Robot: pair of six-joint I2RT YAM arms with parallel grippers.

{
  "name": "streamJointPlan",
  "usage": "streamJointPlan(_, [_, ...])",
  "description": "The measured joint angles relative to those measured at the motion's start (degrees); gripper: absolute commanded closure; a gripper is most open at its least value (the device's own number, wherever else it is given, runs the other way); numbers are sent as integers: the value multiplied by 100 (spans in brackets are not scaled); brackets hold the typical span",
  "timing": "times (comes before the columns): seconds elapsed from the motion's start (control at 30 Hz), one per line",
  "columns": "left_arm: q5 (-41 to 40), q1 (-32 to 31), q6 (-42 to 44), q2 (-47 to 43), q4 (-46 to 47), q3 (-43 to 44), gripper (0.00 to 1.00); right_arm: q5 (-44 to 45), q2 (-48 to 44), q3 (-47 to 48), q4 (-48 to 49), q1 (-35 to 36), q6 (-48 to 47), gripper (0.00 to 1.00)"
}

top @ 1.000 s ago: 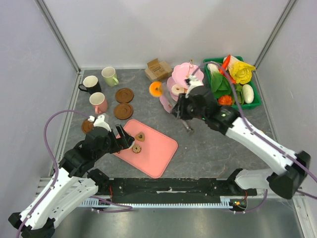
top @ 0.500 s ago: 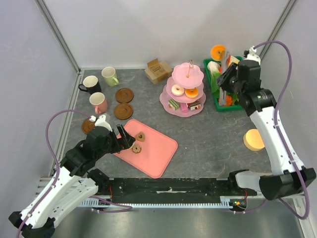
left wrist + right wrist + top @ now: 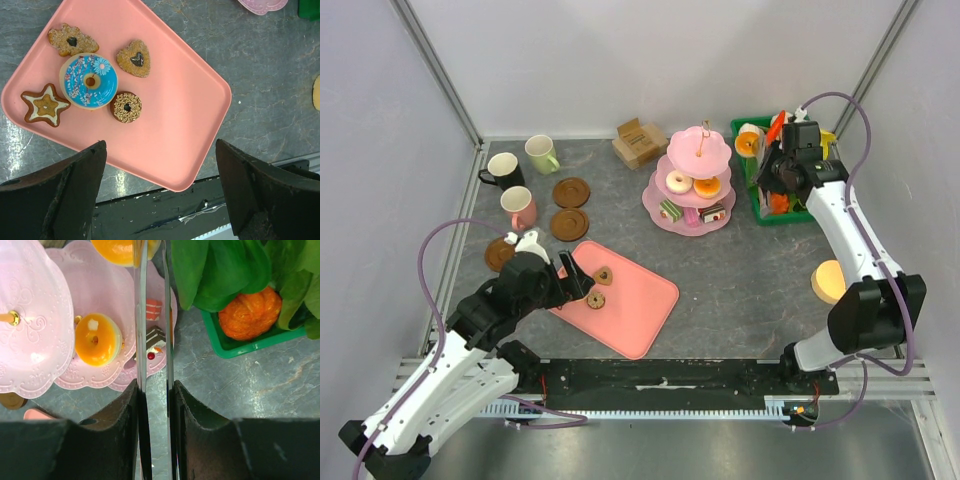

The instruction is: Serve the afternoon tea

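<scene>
Orange donut [image 3: 747, 143]: hanging pinched in tongs held by the right gripper [image 3: 152, 255], fingers closed on the tongs, just right of the 3-tier stand [image 3: 685, 150], after swinging right, out over the green bin [image 3: 767, 217] at far right. Probably heading for the stand. Holding the left gripper [image 3: 160, 145] spread wide above the pink tray [image 3: 190, 125] and its 5 pastries [image 3: 90, 82]

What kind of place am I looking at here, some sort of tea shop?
Probably a robot test booth, not a tea shop: a left arm and right arm bolted along a grey table, plain white walls on metal framing, and toy pastries on a pink tray.
</scene>
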Motion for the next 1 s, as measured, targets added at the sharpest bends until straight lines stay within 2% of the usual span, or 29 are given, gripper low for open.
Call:
streamJointPlan(0.2, [0,0,0,11,0,0,5,-417,240,-2,26,44,-125,65])
streamJointPlan(0.53, [4,0,2,28,7,-44,4,-629,721,-2,90,474,-271,63])
streamJointPlan(0.8, [4,0,2,31,4,-44,4,-682,780,-72,177,549,-323,47])
streamJointPlan(1.0, [7,0,2,31,4,-44,4,-527,697,-107,162,549,-345,43])
